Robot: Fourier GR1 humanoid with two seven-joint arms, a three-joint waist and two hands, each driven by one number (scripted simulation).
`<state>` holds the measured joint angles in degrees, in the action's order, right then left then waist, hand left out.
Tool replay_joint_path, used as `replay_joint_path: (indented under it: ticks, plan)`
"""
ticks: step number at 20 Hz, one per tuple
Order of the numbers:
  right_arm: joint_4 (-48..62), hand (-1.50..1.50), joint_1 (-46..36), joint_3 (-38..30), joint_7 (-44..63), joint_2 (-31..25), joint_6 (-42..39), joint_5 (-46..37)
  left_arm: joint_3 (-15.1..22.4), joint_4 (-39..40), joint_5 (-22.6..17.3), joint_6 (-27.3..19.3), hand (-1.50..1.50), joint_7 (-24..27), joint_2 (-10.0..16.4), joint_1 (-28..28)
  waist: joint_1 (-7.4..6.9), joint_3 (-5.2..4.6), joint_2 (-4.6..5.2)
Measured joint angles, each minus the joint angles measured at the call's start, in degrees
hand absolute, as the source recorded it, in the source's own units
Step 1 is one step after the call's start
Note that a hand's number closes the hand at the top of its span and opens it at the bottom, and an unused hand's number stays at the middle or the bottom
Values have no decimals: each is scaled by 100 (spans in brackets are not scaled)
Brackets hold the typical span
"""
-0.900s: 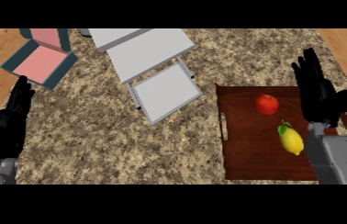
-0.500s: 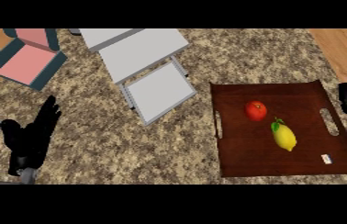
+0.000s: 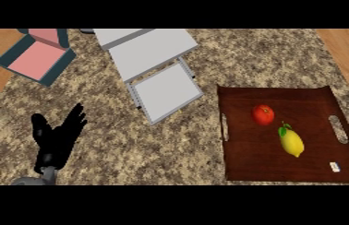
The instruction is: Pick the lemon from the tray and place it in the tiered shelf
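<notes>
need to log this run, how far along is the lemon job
Nothing looks done: the lemon lies on the tray beside a red fruit. Nothing is in hand: the left hand is open over the counter at lower left, far from the tray; the right hand is out of view. Everything is left: grasp the lemon, carry it to the shelf, set it down.

Lemons: one, the lemon (image 3: 291,142), at 4 o'clock in the view.
Red fruits: one, the red fruit (image 3: 263,114), at the lemon's 11 o'clock.
Trays: one, the brown tray (image 3: 252,162), bearing both fruits.
Handle slots (image 3: 336,127): two, at the tray's 3 and 9 o'clock sides.
White tags: one, the white tag (image 3: 334,166), at the tray's 5 o'clock corner.
Shelves: one, the grey tiered shelf (image 3: 157,58), at 12 o'clock.
Pink-and-teal items: one, the pink-and-teal item (image 3: 39,57), at 10 o'clock.
Hands: one, the left hand (image 3: 58,137), at 8 o'clock.
</notes>
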<state>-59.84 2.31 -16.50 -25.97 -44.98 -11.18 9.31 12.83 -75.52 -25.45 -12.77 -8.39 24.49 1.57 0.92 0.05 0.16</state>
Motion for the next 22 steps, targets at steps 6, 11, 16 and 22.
replay_joint_path:
  ticks: [6, 11, 16, 22]
  plan:
    - [-738, -150, 569, 60, 133, -507, -921, -5, -17, -70, 71, -14, 0, -200, -105, 45, -16, -9, -26]
    - [-1980, -150, 930, 127, 1151, -759, -1077, -21, -130, -9, 64, 89, 0, -352, -80, 160, -3, -17, -34]
    - [-3357, -150, 1024, 324, 2824, -640, -600, -128, -121, -132, 188, -15, 0, -410, -141, 110, -29, -20, -39]
    - [-4177, -150, 545, 935, 4557, -298, 81, -858, -170, -87, 231, 121, 0, -477, -214, 209, -108, -15, -17]
